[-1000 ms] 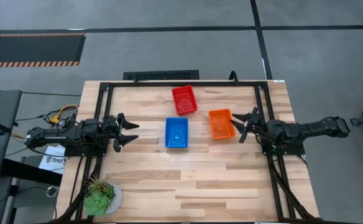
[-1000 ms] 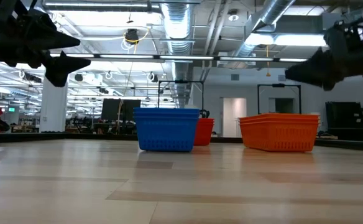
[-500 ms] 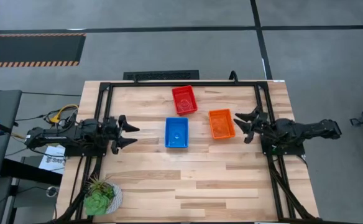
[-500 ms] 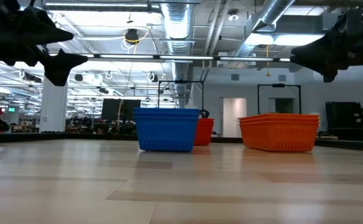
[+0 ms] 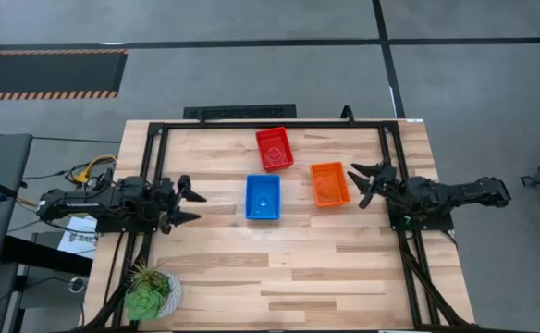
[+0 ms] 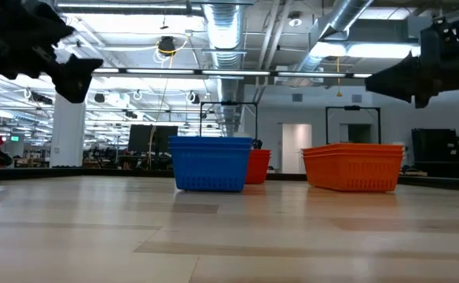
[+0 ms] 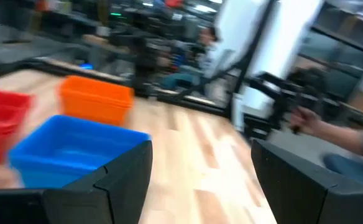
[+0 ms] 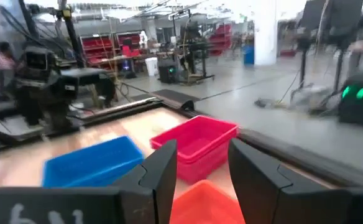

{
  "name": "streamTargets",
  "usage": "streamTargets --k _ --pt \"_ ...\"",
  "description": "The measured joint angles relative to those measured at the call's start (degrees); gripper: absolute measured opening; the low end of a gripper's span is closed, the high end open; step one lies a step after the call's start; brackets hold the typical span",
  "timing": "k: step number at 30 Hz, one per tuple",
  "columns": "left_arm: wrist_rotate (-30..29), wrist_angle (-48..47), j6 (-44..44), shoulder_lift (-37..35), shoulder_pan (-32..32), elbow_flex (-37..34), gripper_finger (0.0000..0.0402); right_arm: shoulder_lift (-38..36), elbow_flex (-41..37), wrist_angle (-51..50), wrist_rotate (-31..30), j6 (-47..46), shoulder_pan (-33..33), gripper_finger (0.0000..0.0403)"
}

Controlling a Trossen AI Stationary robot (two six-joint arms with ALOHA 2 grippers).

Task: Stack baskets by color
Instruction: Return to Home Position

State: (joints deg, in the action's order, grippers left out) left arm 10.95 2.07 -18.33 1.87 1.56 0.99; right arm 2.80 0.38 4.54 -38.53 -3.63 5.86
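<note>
Three basket stacks stand on the wooden table: red point(image 5: 274, 148) at the far middle, blue point(image 5: 263, 197) in the centre, orange point(image 5: 329, 183) to its right. In the low view the blue point(image 6: 211, 163) and orange point(image 6: 353, 167) stacks show layered rims, with the red point(image 6: 259, 166) one behind the blue. My left gripper point(image 5: 192, 205) hovers open at the table's left side, pointing level toward the blue stack point(image 7: 76, 152). My right gripper point(image 5: 358, 181) hovers open just right of the orange stack, with the red basket point(image 8: 197, 146) ahead of it.
A green potted plant point(image 5: 148, 296) stands at the near left corner. A black frame point(image 5: 270, 123) runs around the table's far and side edges. Bare wood lies across the near half of the table. A person's hand point(image 7: 330, 127) shows in the room beyond the table.
My left gripper has swung a little toward the table's near edge while staying in place. My right gripper has tipped slightly upward and toward the far edge beside the orange stack. The baskets have not moved.
</note>
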Motion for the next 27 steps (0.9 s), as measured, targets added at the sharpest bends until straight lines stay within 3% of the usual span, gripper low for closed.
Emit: streamTargets --k 2,8,14,18,27 --pt "4.38 0.58 1.28 0.00 0.00 0.00 0.0263 0.19 0.00 0.94 1.77 -3.31 0.13 0.0166" --pt "11.56 1.19 2.85 0.00 0.00 0.02 0.0263 -1.11 0.17 10.00 20.53 -0.53 0.14 0.0163" --pt "11.65 1.20 4.79 0.00 0.04 0.02 0.0263 -2.67 0.78 -0.95 16.84 2.41 -0.70 0.0163" --pt "10.09 1.12 7.65 0.00 0.04 0.02 0.0263 -1.68 0.39 -1.40 18.89 3.75 -1.88 0.0166" --pt "-0.46 0.17 9.97 0.00 0.02 0.02 0.0263 -0.95 0.37 -1.62 17.93 6.17 -2.72 0.0165"
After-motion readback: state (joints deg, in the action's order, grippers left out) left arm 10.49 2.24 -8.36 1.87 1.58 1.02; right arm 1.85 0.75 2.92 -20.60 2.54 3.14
